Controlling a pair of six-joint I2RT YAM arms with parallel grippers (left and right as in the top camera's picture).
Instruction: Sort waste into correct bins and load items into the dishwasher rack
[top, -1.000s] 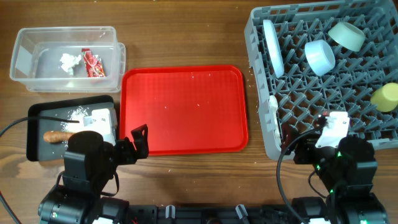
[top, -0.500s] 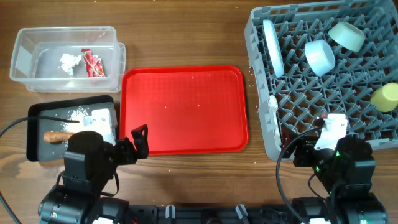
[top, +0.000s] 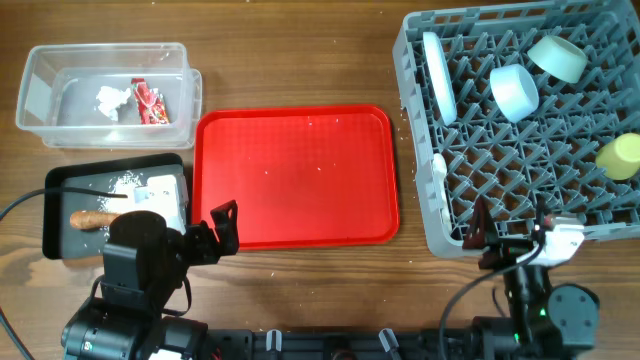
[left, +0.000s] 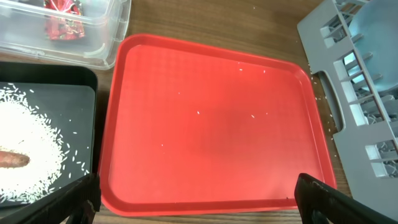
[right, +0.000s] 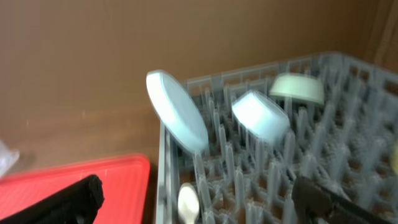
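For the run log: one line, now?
left pincer open; right pincer open; dishwasher rack loaded; clear tub: red wrapper, tissue; black tray: orange stick, rice

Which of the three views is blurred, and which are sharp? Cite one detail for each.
Right wrist: blurred, the pale blue plate and the pegs of the rack smeared soft. Left wrist: sharp, single rice grains distinct on the red tray. Overhead: sharp, evenly lit, wood grain of the table clear.

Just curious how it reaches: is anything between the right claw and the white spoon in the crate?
Nothing loose does. From the open right gripper, the white spoon lies straight ahead among the dishwasher rack's own pegs; the blue plate stands farther back.
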